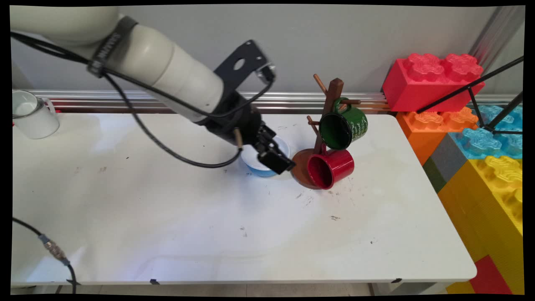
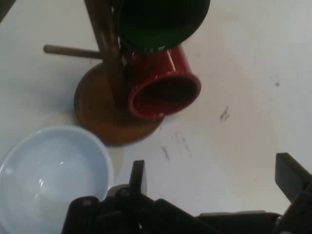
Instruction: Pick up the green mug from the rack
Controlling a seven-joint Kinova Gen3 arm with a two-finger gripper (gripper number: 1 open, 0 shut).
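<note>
My gripper (image 2: 209,180), fingers spread and empty, hovers well above the table, the light blue bowl (image 1: 262,164) below on its left finger's side. Just beyond stands the wooden mug tree (image 1: 325,125), bearing a red mug (image 2: 163,87) and green mug (image 1: 345,124).

Found no legible text anywhere. Noticed pale lettering on the side of the green mug (image 1: 345,124) hanging on the wooden mug tree (image 1: 330,104), too small to read. Saw markings on the arm's black strap (image 1: 109,47), likewise unreadable.
</note>
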